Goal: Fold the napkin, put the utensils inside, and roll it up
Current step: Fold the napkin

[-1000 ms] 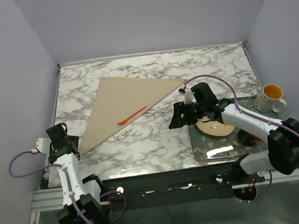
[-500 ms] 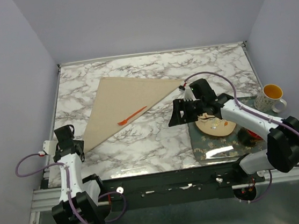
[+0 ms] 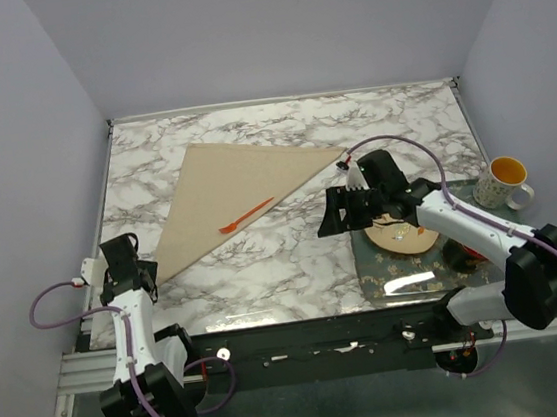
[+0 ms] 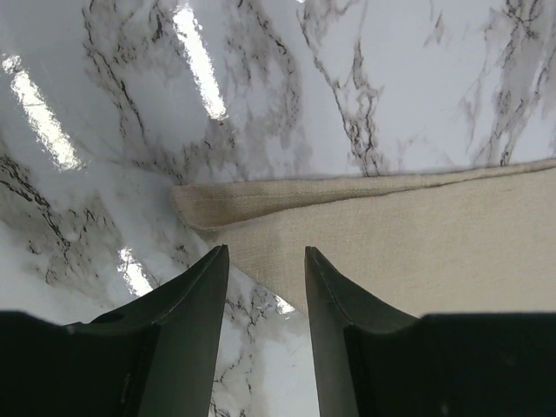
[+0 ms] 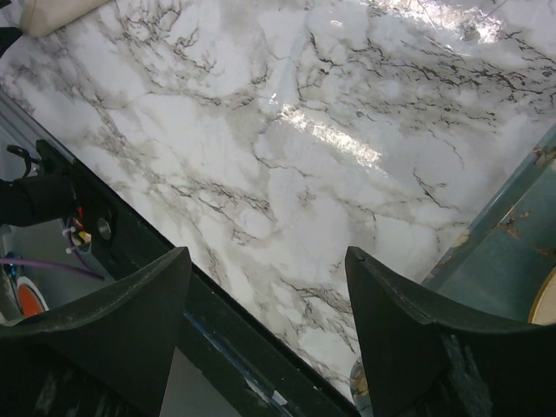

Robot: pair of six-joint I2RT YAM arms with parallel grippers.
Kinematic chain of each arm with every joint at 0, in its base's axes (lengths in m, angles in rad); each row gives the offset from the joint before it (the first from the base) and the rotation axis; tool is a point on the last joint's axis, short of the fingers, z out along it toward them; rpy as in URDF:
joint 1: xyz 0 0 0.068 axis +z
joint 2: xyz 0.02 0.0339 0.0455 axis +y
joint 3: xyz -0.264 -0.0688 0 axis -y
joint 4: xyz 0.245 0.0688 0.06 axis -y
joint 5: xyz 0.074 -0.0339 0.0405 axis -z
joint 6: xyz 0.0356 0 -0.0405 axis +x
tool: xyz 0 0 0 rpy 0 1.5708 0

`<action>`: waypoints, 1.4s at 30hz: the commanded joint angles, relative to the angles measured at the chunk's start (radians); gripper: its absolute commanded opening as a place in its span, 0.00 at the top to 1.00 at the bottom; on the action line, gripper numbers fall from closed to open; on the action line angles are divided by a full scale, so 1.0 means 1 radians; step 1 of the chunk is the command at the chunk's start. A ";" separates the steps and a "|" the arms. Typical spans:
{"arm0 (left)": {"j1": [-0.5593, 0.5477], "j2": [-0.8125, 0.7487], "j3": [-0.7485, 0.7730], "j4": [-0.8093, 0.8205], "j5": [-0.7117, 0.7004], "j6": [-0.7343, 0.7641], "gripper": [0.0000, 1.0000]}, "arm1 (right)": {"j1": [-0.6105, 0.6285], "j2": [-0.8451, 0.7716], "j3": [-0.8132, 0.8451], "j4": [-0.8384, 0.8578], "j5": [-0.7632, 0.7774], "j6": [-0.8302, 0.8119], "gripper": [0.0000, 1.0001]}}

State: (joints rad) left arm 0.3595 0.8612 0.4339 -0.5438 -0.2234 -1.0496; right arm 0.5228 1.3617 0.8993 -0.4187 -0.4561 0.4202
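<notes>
The napkin (image 3: 226,189) lies folded into a tan triangle on the marble table, its long point toward the near left. A slim orange utensil (image 3: 246,215) rests on it near the middle of its right edge. My left gripper (image 3: 145,276) hovers at the napkin's near-left corner. In the left wrist view its fingertips (image 4: 265,252) stand partly apart over the folded corner of the napkin (image 4: 391,226), with nothing between them. My right gripper (image 3: 332,214) hangs open over bare marble right of the napkin, fingers wide (image 5: 268,252) and empty.
A round tan plate (image 3: 408,242) sits on a green patterned placemat (image 3: 397,273) at the near right, under the right arm. A white and yellow mug (image 3: 502,181) stands at the right edge. The table's near edge and black frame (image 5: 200,330) show below the right gripper.
The left arm has swung down toward the napkin's near-left corner and its fingers have narrowed. The right gripper has shifted only slightly. Napkin and utensil have not moved.
</notes>
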 commanded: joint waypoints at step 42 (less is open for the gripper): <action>0.133 0.162 0.015 -0.047 0.024 -0.018 0.50 | 0.016 -0.191 -0.089 0.080 0.005 -0.086 0.20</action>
State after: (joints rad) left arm 0.4725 0.9974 0.4496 -0.5629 -0.1402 -1.0367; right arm 0.5312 1.1816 0.8101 -0.3523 -0.4614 0.3450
